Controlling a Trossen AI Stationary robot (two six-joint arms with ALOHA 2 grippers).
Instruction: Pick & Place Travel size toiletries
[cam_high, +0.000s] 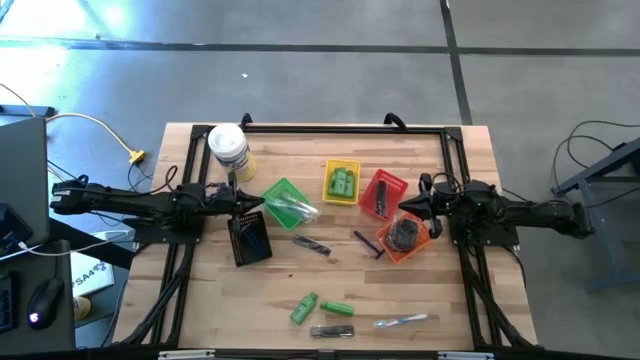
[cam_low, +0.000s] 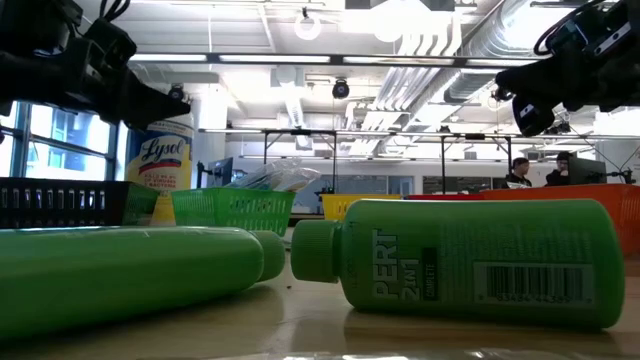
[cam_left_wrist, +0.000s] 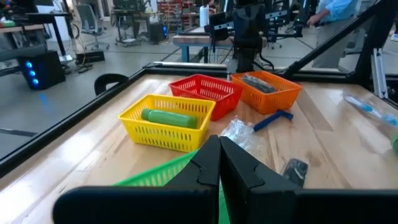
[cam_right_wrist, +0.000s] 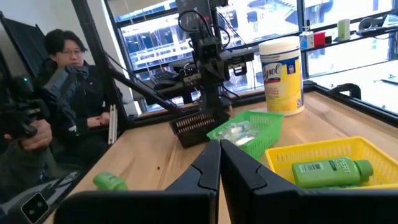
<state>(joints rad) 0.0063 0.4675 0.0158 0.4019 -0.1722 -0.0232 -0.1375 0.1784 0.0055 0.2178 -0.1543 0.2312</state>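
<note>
Toiletries (cam_high: 322, 307) lie loose as small bright green bottles, both end effectors (cam_high: 262, 204) clenched empty.

"PERT 2 IN 1" readable in pale letters running along the side of the green bottle (cam_low: 470, 262) lying closest in the low view, with a barcode and tiny unreadable digits beside it near its base. "Lysol" in blue script across the yellow label of the white-lidded jar (cam_low: 159, 160), showing again, less clearly, on the same jar in the right wrist view (cam_right_wrist: 281, 65). "PERT" just legible on the green bottle in the yellow basket (cam_right_wrist: 332, 172).
</note>
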